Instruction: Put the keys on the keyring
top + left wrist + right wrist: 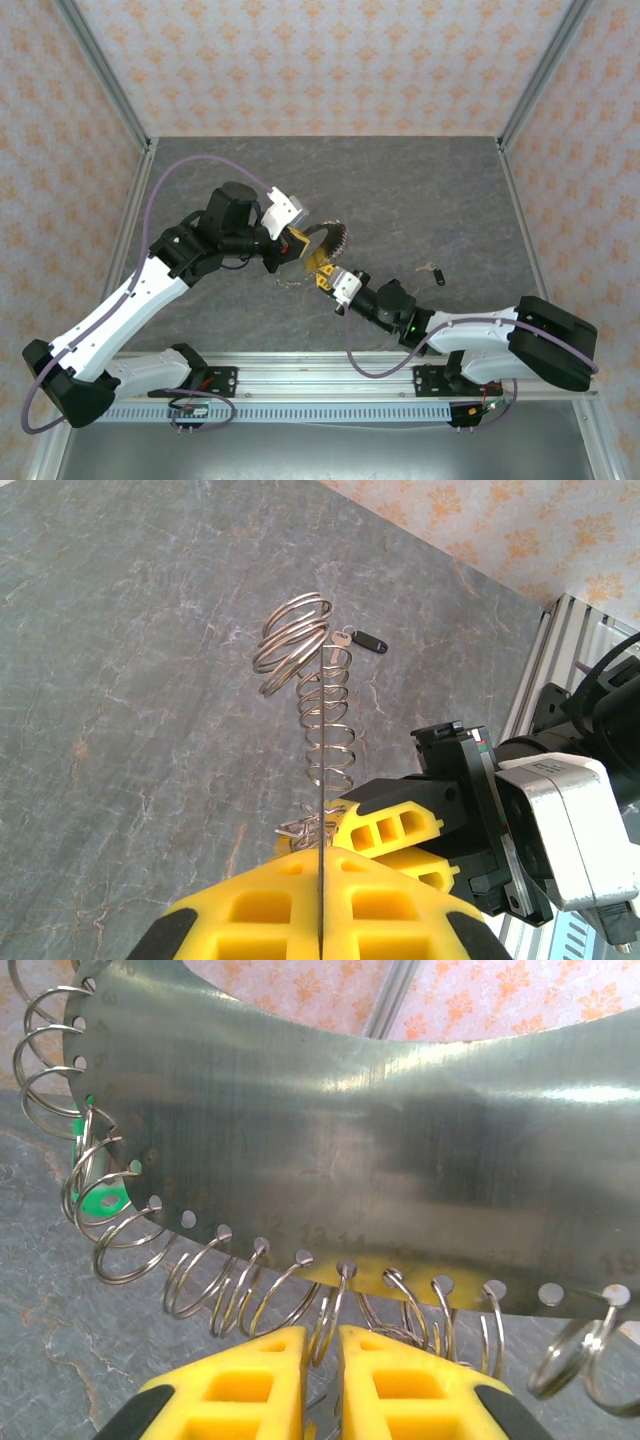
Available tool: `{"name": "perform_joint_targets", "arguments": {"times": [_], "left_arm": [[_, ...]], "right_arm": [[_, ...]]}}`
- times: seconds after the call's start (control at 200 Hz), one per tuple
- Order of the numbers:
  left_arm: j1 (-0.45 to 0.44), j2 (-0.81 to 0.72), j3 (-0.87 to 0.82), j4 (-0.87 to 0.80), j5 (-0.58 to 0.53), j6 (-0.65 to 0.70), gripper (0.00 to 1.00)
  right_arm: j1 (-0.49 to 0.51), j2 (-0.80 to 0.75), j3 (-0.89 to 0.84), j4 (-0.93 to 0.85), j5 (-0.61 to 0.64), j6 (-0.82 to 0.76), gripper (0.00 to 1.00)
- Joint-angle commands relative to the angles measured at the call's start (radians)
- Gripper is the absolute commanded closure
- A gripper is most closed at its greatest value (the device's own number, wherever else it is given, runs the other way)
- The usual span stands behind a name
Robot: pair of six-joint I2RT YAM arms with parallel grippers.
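The left gripper [298,243] is clamped on the keyring [326,240] — a crescent steel plate edged with wire rings [120,1250] — over the table's [420,190] middle. The right wrist view alone shows a green key [100,1200] among the left rings. There the right gripper [322,1345] is nearly closed around one ring; whether it pinches, I cannot tell. One black-headed key [432,270] lies on the table to the right — two keys counted.
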Motion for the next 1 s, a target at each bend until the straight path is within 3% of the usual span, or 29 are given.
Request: {"name": "perform_joint_targets", "arguments": {"times": [0.0, 0.255, 0.545, 0.736, 0.996], "left_arm": [[0.004, -0.007, -0.001, 0.025, -0.008, -0.001, 1.00], [0.004, 0.004, 0.004, 0.034, -0.006, -0.005, 1.00], [0.005, 0.007, 0.004, 0.033, -0.006, -0.010, 1.00], [0.005, 0.007, 0.002, 0.040, -0.013, -0.013, 1.00], [0.005, 0.005, -0.030, 0.088, -0.121, -0.080, 1.00]], "right_arm": [[0.004, 0.014, 0.031, 0.059, 0.029, 0.009, 0.84], [0.004, 0.019, 0.036, 0.064, 0.031, 0.018, 0.89], [0.004, 0.038, 0.044, 0.091, 0.019, 0.040, 0.86], [0.004, 0.054, 0.052, 0.082, 0.023, 0.033, 0.97], [0.004, 0.015, 0.032, 0.055, 0.040, 0.037, 1.00]]}}
